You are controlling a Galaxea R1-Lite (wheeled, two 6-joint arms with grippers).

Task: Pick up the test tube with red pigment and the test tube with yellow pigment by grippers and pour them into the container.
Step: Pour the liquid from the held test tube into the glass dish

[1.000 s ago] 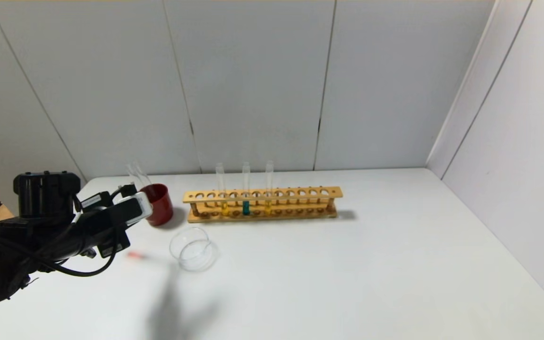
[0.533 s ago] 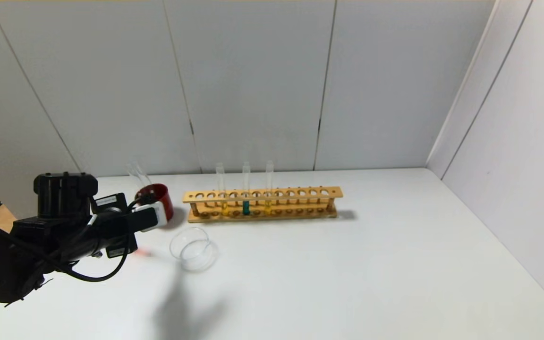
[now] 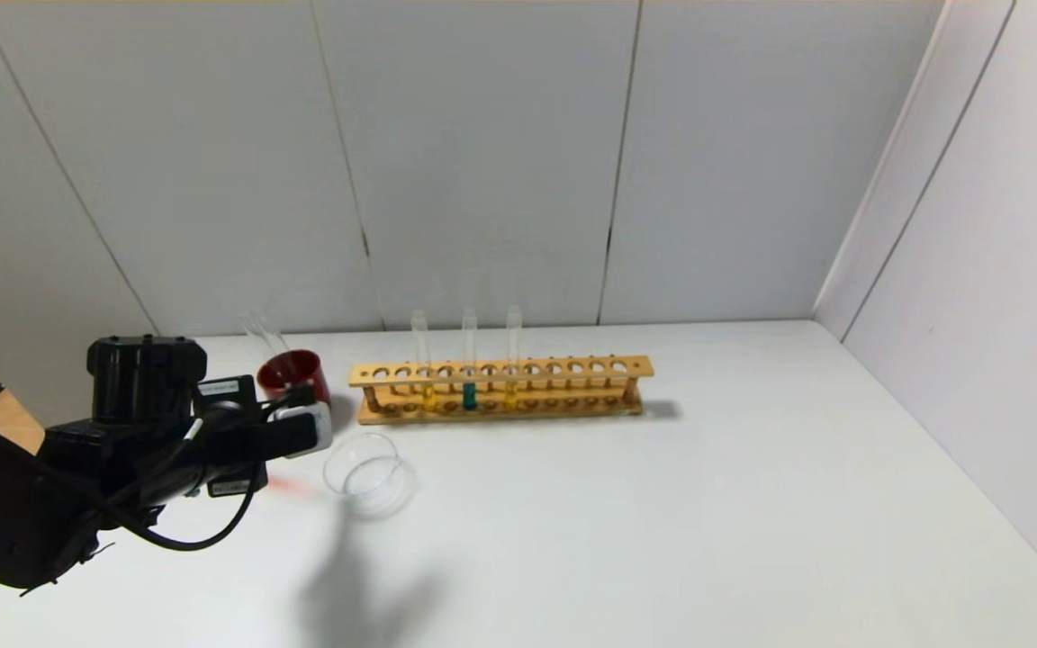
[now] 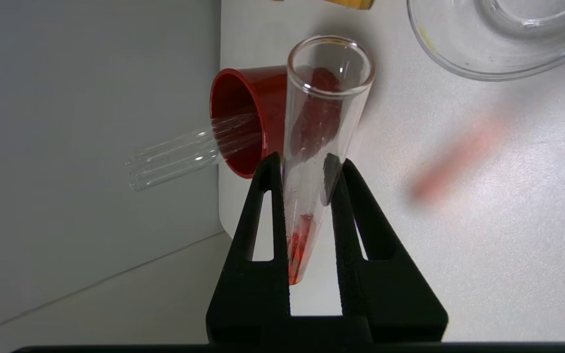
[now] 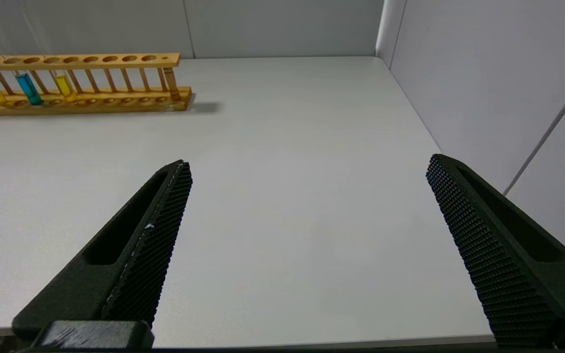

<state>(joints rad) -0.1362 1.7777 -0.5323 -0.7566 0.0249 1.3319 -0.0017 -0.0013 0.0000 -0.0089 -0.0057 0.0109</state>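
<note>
Left gripper (image 4: pixel 302 162), jaws clamped on the test tube with red pigment (image 4: pixel 312 162), nearing the container (image 3: pixel 367 472); right gripper (image 5: pixel 307 166) wide open, empty. Possible spill onto desk (image 3: pixel 662 522) from early tilt.

We see the red tube (image 4: pixel 319 142), clear glass with a little red liquid at its rounded end, clamped and tilted near the empty clear dish (image 3: pixel 367 474), while the yellow tube (image 3: pixel 512 358) stands upright.
</note>
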